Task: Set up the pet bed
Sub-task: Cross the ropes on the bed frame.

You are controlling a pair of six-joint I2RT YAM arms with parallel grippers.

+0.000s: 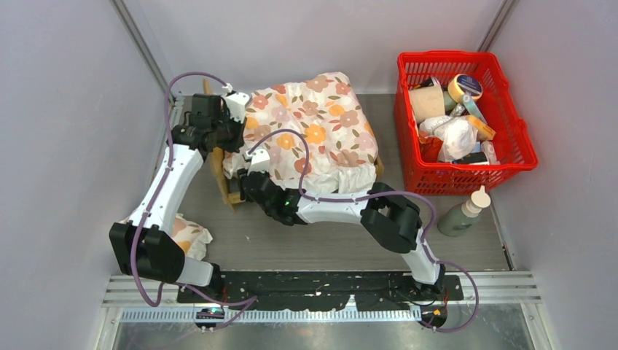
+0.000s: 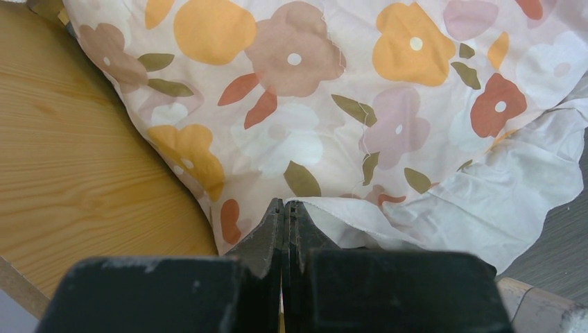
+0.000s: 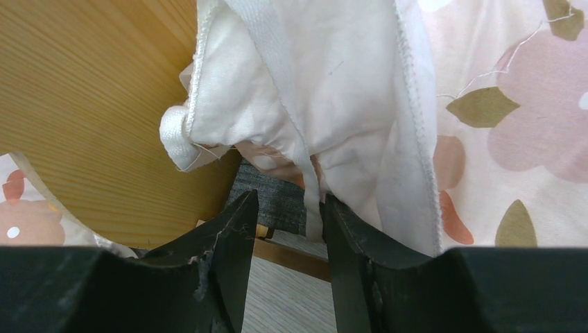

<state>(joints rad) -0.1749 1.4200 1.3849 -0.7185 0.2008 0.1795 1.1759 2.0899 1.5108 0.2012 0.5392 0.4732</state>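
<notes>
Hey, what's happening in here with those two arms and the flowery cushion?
Two robot arms are making up a small wooden pet bed. A floral cushion lies draped and bunched over its frame, not yet flat. The left gripper is shut at the cushion's edge beside the headboard. The right gripper has its jaws apart around a white strip of the cushion's hem.

We see little of the pet bed [image 1: 220, 173]: the floral cushion [image 1: 313, 131] covers all but its wood edges, and the right wrist view gives one broad wood panel and a dark grey patch [image 3: 274, 198]. The left gripper [image 2: 284, 207] tips meet the cushion hem; whether it's pinched, we can't tell. The small cushion [image 1: 191, 237] is half behind the left arm [image 1: 166, 182]. The red basket [image 1: 444, 179] contents are jumbled, with a roll of tape and a white bag among them.
</notes>
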